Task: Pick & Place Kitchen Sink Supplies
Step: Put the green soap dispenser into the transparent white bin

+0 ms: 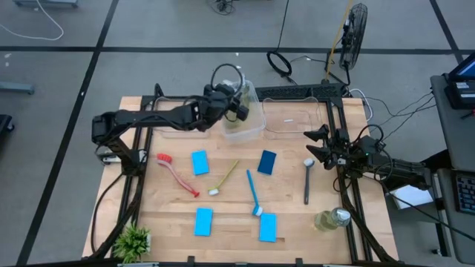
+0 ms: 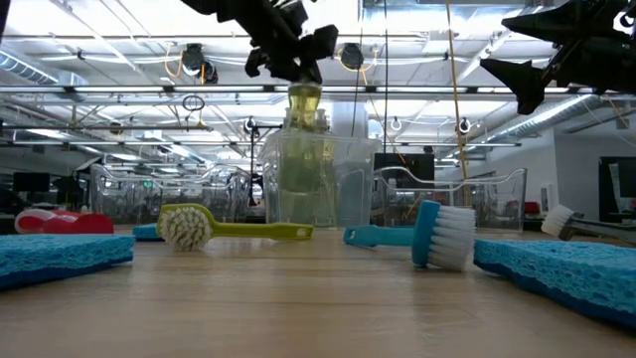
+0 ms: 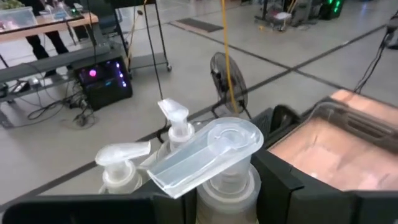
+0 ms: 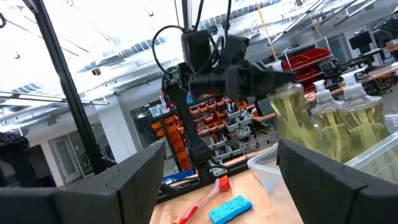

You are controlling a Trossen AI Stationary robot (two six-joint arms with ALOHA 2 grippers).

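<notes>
The left gripper hangs over the clear plastic rectangular bin at the far middle of the wooden tabletop, its fingers clamped on the neck of a clear pump bottle of yellow-green liquid. The bottle sits between the two dark fingers, its pump head jutting out past them, and its body stands upright inside the bin. Two more pump bottles stand just beside it in the same bin.

A second clear bin stands to the right of the first. The right gripper hovers near that bin's right side, fingers spread apart and holding nothing.

On the open tabletop lie a red long-handled brush, a yellow-green brush, a blue brush and a dark grey brush, with four blue rectangular sponges spread among them. A fourth bottle stands upright near the front right edge. A small green potted plant stands at the front left corner
</notes>
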